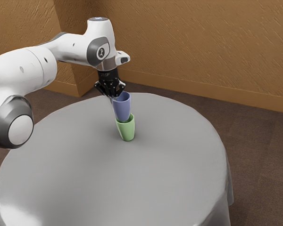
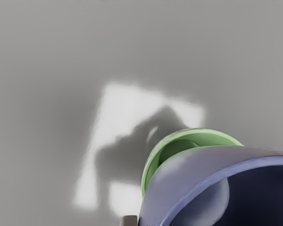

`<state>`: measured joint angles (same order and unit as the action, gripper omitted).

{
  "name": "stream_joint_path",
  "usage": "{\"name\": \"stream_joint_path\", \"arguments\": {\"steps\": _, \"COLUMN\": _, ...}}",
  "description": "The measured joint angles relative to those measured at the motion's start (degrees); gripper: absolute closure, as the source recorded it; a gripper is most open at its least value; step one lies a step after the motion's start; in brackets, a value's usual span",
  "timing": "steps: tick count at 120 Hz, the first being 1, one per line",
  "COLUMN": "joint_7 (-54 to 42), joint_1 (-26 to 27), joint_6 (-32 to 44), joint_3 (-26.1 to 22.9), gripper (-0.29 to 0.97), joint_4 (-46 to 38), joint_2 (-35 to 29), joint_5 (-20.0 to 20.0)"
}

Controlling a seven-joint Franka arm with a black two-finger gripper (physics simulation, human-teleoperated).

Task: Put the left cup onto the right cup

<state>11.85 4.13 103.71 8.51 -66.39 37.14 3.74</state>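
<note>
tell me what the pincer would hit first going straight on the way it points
The pincer points down, gripping the blue cup by its rim. Straight on, that cup goes down into the green cup below it; the pincer would probably meet the green rim first.

The blue cup (image 1: pixel 121 107) and green cup (image 1: pixel 126 129) look like smooth, matt plastic. The grey tablecloth (image 1: pixel 179 165) has a soft sheen.
</note>
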Motion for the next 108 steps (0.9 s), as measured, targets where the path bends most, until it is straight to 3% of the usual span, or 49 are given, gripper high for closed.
{"name": "stream_joint_path", "arguments": {"steps": 108, "joint_7": 0.0, "joint_1": 0.0, "joint_6": 0.1, "joint_3": -0.4, "gripper": 0.79, "joint_4": 0.8, "joint_2": 1.1, "joint_5": 0.0}}
